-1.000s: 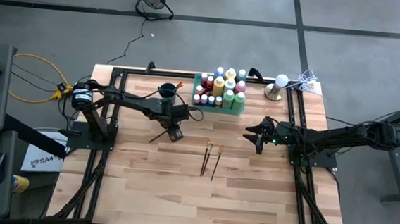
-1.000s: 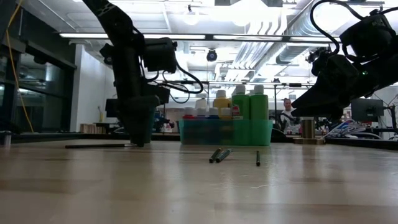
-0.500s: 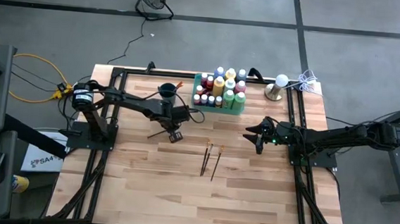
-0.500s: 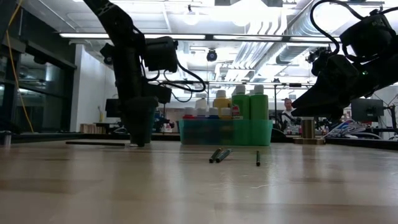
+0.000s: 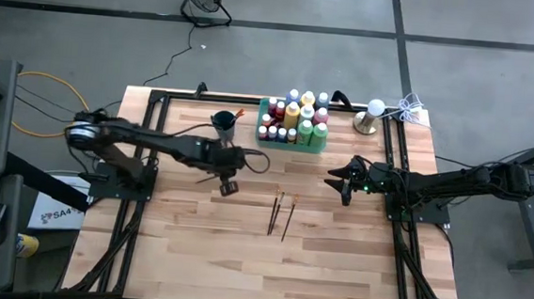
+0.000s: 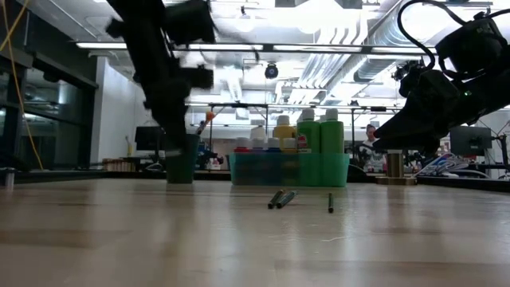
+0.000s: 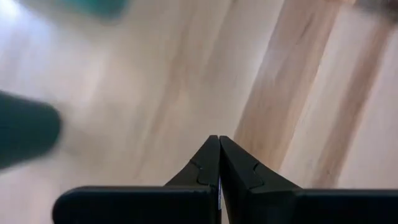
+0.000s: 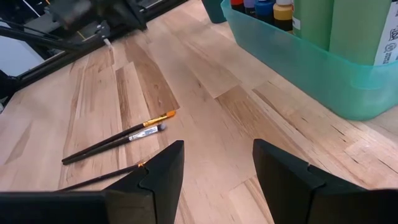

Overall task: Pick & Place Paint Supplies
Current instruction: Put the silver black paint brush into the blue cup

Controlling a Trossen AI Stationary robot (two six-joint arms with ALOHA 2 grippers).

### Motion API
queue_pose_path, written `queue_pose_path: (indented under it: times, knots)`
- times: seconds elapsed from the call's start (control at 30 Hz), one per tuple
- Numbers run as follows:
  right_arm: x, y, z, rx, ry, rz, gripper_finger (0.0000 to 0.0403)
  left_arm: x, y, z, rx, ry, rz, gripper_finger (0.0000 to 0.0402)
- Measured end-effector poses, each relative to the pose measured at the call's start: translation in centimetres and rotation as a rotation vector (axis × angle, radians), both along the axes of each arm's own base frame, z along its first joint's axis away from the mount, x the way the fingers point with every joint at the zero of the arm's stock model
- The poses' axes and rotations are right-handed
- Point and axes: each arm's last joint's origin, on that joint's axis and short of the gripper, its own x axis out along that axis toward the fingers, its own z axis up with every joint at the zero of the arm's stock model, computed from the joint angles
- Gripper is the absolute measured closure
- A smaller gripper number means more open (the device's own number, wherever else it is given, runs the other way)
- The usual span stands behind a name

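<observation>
My left gripper (image 5: 227, 185) is shut and lifted above the table, left of centre; it also shows in its wrist view (image 7: 218, 163). The dark-handled paintbrush it closed on shows sticking out left of the gripper in the high view and no longer lies on the table. Three more paintbrushes (image 5: 281, 215) lie flat at mid-table and show in the right wrist view (image 8: 121, 140). The paint bottles (image 5: 294, 114) stand in the green tray (image 6: 287, 170). A dark cup (image 5: 222, 121) holds an orange-tipped brush (image 6: 209, 117). My right gripper (image 5: 343, 187) hovers open and empty right of the brushes. My left gripper's fingers (image 7: 208, 163) are closed tip to tip, pointing down at the table. The paintbrush does not show between them: the gripper's own body hides the place of contact from above, and the other views are blurred. Which part it has cannot be told.
A pale round object (image 5: 370, 118) and a white cord (image 5: 411, 108) sit at the back right corner. Black frame rails (image 5: 157, 99) run along the table's left, far and right edges. Bare wood (image 5: 268, 272) fills the near half.
My left arm has swung and risen, and its gripper has gone a little toward the table's near edge. The paintbrush that lay on the table under it has left the tabletop.
</observation>
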Motion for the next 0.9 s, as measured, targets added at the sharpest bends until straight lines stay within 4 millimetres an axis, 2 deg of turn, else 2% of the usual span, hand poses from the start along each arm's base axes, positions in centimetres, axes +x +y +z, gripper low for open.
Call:
queue_pose_path:
  times: [0.33, 0.5, 0.67, 0.8, 0.9]
  knots:
    - [0.0, 0.0, 0.0, 0.0, 0.001, 0.0, 0.0217, -3.3, -0.6, 8.8, 0.427, -0.377, 0.108, 0.0401]
    - [0.0, 0.0, 0.0, 0.0, 0.001, 0.0, 0.0217, -3.7, -0.4, 11.8, 0.565, -0.536, 0.112, 0.0401]
    - [0.0, 0.0, 0.0, 0.0, 0.001, 0.001, 0.0217, -3.4, 0.7, 12.3, 0.681, -0.606, 0.17, 0.0401]
    - [0.0, 0.0, 0.0, 0.0, 0.002, 0.0, 0.0217, -3.7, 2.5, 9.7, 0.713, -0.646, 0.24, 0.0401]
    - [0.0, 0.0, 0.0, 0.0, 0.001, 0.0, 0.0217, -4.4, 3.8, 7.9, 0.736, -0.743, 0.31, 0.0401]
